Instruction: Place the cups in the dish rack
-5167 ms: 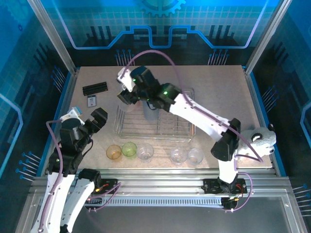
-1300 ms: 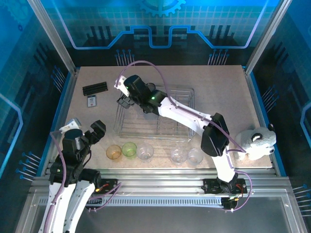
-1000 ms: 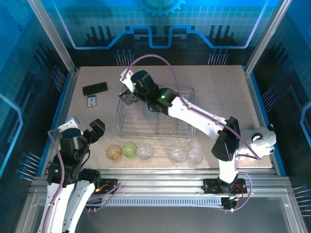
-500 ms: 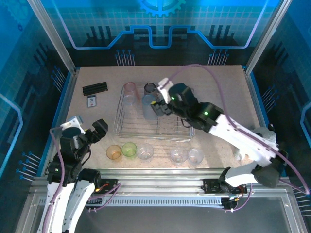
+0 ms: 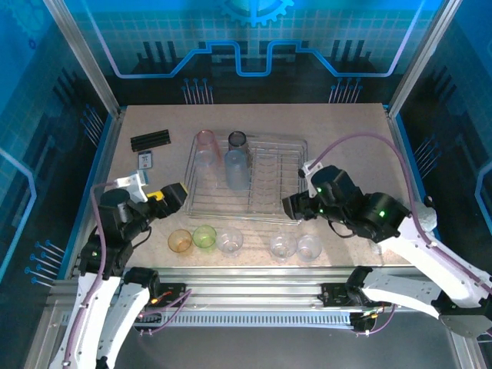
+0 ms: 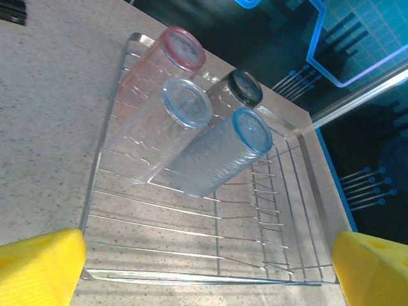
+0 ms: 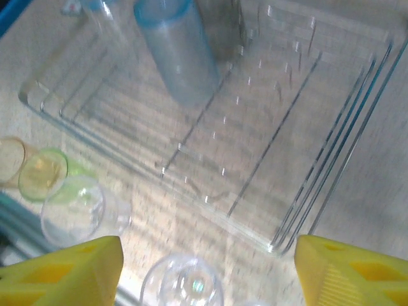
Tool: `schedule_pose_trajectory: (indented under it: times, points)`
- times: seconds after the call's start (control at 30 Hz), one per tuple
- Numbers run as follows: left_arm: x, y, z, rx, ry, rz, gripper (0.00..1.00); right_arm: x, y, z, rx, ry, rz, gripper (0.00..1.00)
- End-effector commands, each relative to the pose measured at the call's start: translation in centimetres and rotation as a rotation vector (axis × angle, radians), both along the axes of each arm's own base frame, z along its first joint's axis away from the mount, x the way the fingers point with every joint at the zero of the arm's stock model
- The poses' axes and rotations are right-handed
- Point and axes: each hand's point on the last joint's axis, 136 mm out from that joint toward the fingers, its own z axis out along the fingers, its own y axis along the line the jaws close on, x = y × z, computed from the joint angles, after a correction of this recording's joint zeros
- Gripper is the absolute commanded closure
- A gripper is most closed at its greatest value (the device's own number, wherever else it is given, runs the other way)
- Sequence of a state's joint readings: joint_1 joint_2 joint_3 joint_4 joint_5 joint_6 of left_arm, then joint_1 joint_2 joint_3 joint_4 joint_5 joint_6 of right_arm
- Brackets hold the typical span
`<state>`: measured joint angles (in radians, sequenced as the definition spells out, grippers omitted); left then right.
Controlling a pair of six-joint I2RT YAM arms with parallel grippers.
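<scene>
The dish rack (image 5: 278,178) stands mid-table with several cups standing upside down in its left half: a pink one (image 5: 204,146), a smoky grey one (image 5: 237,140) and a bluish one (image 5: 237,171). The left wrist view shows the pink cup (image 6: 167,60), a clear cup (image 6: 167,121), the smoky cup (image 6: 237,91) and the bluish cup (image 6: 220,156). In front of the rack stand an orange cup (image 5: 180,241), a green cup (image 5: 204,236) and three clear cups (image 5: 230,241). My left gripper (image 5: 160,195) (image 6: 204,268) is open at the rack's front left corner. My right gripper (image 5: 295,205) (image 7: 207,274) is open above a clear cup (image 7: 185,285) near the rack's front right corner.
A black ridged bar (image 5: 150,141) and a small card (image 5: 145,160) lie at the far left of the table. The row of loose cups runs close to the table's near edge. The rack's right half (image 7: 280,121) holds no cups.
My right arm has drawn back from the rack's far left to its front right corner, uncovering the cups in the rack. My left gripper has swung forward toward the rack.
</scene>
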<state>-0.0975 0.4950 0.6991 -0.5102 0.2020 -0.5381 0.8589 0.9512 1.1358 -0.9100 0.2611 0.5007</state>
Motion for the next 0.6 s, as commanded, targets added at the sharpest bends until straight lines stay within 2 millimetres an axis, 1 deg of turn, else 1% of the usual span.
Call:
schedule_pose_trajectory:
  times: [0.0, 0.07, 0.13, 0.23, 0.33, 0.47, 0.57]
  points:
    - [0.2, -1.1, 2.1, -0.002, -0.09, -0.074, 0.01, -4.2, -0.6, -4.4, -0.019, 0.245, -0.038, 0.31]
    - [0.4, -1.2, 2.1, -0.004, -0.088, -0.079, 0.01, -5.5, -0.2, -6.0, -0.032, 0.306, -0.044, 0.32]
    - [0.5, -1.3, 2.0, -0.008, -0.085, -0.082, 0.01, -6.5, 0.4, -7.1, -0.048, 0.339, -0.046, 0.34]
    - [0.7, -1.2, 1.8, -0.012, -0.086, -0.078, 0.01, -7.4, 1.5, -8.2, -0.072, 0.356, -0.035, 0.35]
    - [0.8, -1.0, 1.5, -0.009, -0.085, -0.063, 0.01, -7.7, 2.8, -9.0, -0.118, 0.352, -0.016, 0.35]
    - [0.9, -0.5, 1.2, -0.003, -0.086, -0.03, 0.01, -7.4, 4.0, -10.1, -0.199, 0.359, 0.001, 0.38]
    - [0.9, -0.2, 0.9, 0.004, -0.083, -0.013, 0.01, -7.4, 4.8, -11.3, -0.253, 0.387, 0.018, 0.41]
